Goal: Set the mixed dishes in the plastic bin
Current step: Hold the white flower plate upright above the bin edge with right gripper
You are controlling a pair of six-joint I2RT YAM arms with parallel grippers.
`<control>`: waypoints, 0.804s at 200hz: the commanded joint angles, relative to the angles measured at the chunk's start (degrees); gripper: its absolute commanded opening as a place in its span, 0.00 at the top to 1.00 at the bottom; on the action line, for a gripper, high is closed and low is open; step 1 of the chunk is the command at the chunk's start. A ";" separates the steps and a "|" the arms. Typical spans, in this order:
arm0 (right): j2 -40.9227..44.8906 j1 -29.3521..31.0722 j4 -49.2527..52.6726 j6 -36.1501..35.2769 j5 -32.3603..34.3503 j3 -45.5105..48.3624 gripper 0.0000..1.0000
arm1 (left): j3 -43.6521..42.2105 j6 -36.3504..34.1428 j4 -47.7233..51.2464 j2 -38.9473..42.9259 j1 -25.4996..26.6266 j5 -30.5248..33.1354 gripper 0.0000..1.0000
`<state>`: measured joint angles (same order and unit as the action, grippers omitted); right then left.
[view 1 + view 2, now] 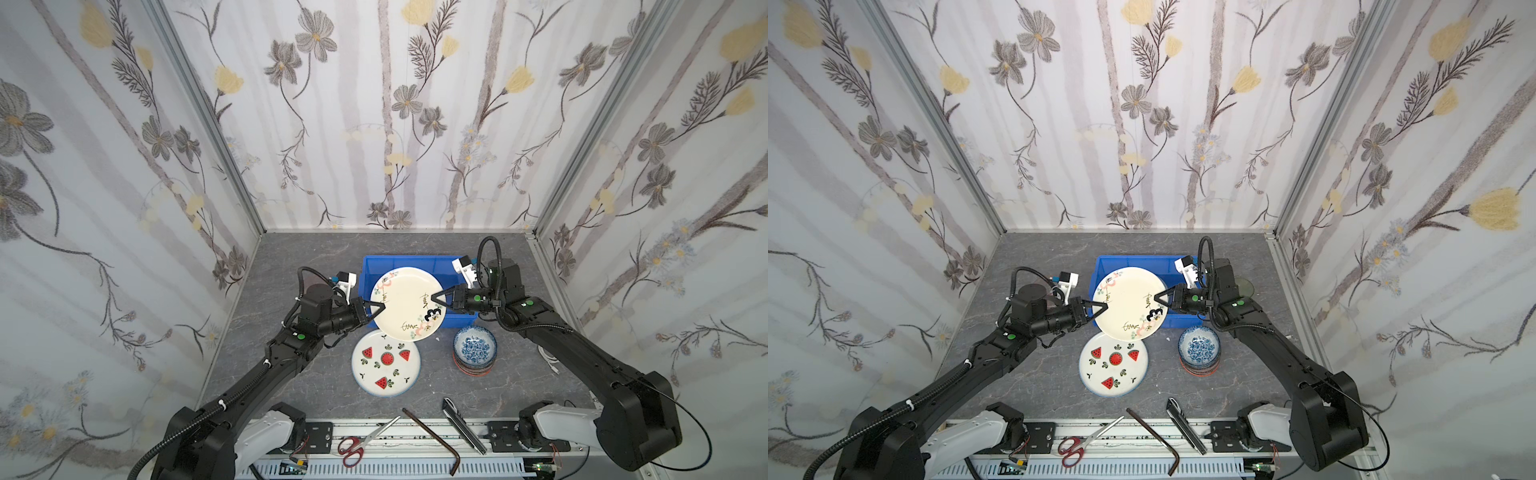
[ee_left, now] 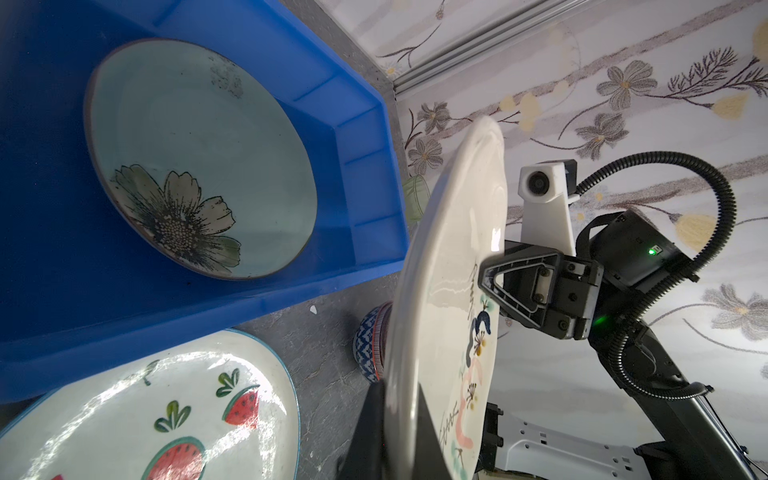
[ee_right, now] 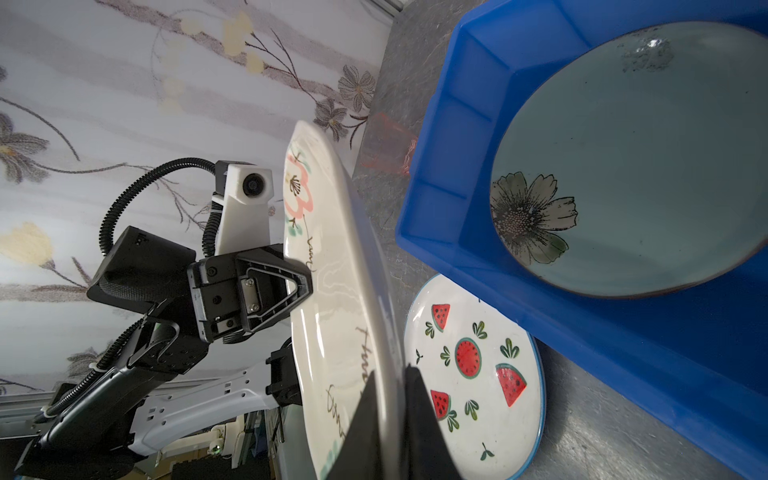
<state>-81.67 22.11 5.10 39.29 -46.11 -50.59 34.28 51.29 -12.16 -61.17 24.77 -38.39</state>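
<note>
Pinching glossy round plate (image 1: pixel 407 303), ribbed blue plastic bin (image 1: pixel 419 261)

Obstacle in bin (image 2: pixel 365 137) — flowered plate (image 2: pixel 199 158)

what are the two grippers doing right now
left gripper: shut on the rim of the white scribbled plate.
right gripper: shut on the opposite rim of the same plate.

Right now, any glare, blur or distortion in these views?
Left wrist view: bright glare streaks across the watermelon plate. Right wrist view: the held plate blurs at its rim nearest the lens. Both top views: sharp, with wide-angle bowing at the edges.
</note>
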 commanded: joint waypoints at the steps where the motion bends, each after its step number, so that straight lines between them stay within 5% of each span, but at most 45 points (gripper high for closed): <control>1: -0.33 0.26 -4.57 0.79 -3.31 0.09 0.98 | 0.80 -0.22 -6.05 -0.43 0.10 -0.94 1.00; 25: -0.25 0.30 -4.58 0.90 -3.03 -0.12 1.00 | 0.79 -0.22 -6.03 -0.88 0.18 -0.81 1.00; 60: -0.42 0.30 -3.32 0.66 -2.43 -1.22 1.00 | 0.74 -0.40 -6.03 -1.23 0.19 -0.61 0.84; 141: -2.60 -0.74 2.72 -1.49 0.90 -3.93 1.00 | 3.71 -4.66 -0.59 -1.07 -0.34 3.46 0.01; 161: -3.37 -1.26 2.71 -1.48 1.27 -4.23 1.00 | 4.56 -5.86 0.82 -0.41 -1.54 4.16 0.00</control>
<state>-84.27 21.34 10.50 38.28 -43.46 -53.74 37.60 48.31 -13.10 -62.30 24.34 -36.10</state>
